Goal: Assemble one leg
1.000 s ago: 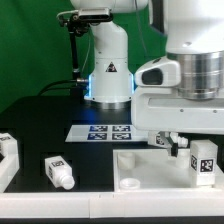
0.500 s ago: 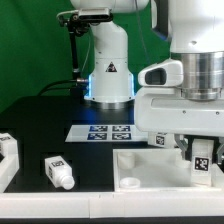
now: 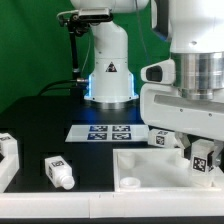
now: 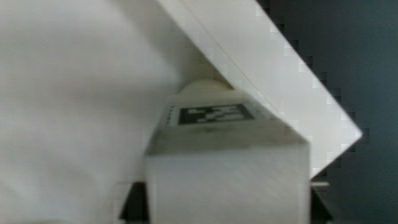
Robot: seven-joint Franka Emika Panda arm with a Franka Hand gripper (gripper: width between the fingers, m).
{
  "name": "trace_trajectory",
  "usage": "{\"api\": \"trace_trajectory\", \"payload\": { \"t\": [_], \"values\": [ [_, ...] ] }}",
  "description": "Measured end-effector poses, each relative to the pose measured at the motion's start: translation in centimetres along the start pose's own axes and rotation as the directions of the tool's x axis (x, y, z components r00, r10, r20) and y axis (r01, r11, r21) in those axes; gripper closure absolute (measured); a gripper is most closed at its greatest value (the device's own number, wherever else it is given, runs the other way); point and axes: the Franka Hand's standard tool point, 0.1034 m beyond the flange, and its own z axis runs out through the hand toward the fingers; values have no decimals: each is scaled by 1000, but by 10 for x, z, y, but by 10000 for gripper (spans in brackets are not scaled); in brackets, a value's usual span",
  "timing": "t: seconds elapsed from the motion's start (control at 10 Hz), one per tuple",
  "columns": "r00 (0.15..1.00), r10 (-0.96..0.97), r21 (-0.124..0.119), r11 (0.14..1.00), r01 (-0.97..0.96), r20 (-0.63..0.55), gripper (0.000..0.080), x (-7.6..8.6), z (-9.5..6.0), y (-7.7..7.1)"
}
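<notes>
My gripper (image 3: 203,158) is shut on a leg (image 3: 204,151), a chunky white peg with a black-and-white tag, and holds it upright over the near right corner of the large white recessed panel (image 3: 150,170). In the wrist view the held leg (image 4: 221,165) fills the space between the jaws of my gripper (image 4: 222,203), its tag facing the camera, with the panel's surface (image 4: 71,100) and raised rim (image 4: 258,70) just beyond it. A second leg (image 3: 58,171) lies on the black table at the exterior view's left.
The marker board (image 3: 104,131) lies behind the panel, in front of the robot's base (image 3: 110,75). Another white part with a tag (image 3: 8,152) stands at the far left edge of the exterior view.
My gripper has stayed in place and closed its jaws on the leg. The other parts have not moved.
</notes>
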Motion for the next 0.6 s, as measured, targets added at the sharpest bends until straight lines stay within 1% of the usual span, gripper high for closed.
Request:
{"api": "trace_trajectory", "payload": {
  "t": [0.1,0.2,0.3,0.4,0.5,0.6],
  "values": [
    [977,211,2,977,-211,4,515,1,0,1],
    [932,362,8,932,-362,12,515,2,0,1],
    [880,475,16,880,-475,25,515,2,0,2],
    [793,608,18,793,-609,46,515,2,0,3],
    [733,678,12,733,-680,48,515,2,0,3],
    [705,708,12,705,-709,39,515,1,0,3]
  ]
}}
